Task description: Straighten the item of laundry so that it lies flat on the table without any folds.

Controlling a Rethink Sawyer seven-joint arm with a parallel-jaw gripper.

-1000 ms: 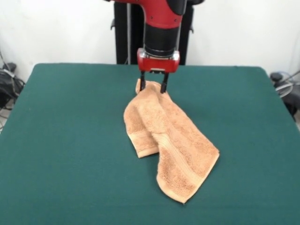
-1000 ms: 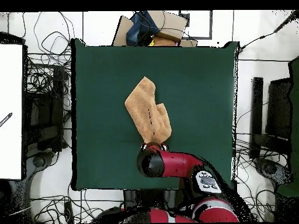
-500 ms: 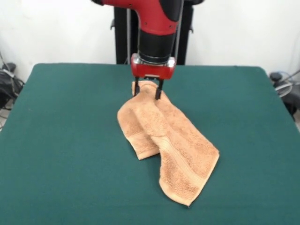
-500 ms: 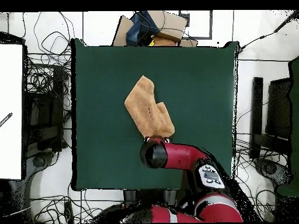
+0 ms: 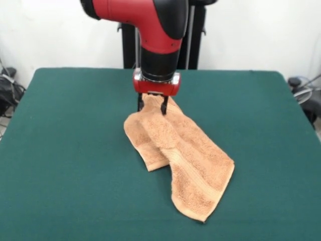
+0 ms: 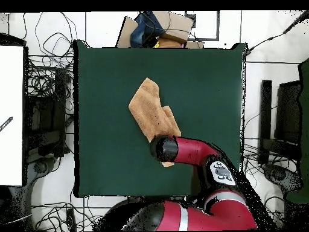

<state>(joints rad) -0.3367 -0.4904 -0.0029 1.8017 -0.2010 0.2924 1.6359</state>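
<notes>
The item of laundry, a light orange-tan towel (image 5: 193, 158), lies rumpled on the dark green table (image 5: 70, 160), with a fold along its left side and its near corner pointing at the table's front edge. My gripper (image 5: 151, 108) stands straight down on the towel's far end, shut on a bunch of the cloth that fills the gap between its two black fingers. In the overhead view the towel (image 6: 151, 109) runs as a slanted strip from mid-table, and the arm's red and black head (image 6: 164, 148) covers its lower end and hides the gripper.
Green table surface surrounds the towel on every side. Cables and equipment (image 6: 45, 90) lie on the floor beside the table, and boxes (image 6: 160, 30) sit beyond its far edge in the overhead view. A white panel (image 6: 11, 115) stands at the left.
The gripper has moved with the towel's far end toward the table's middle and slightly left in the front view. The cloth beside it has bunched outward, while the near corner stayed put.
</notes>
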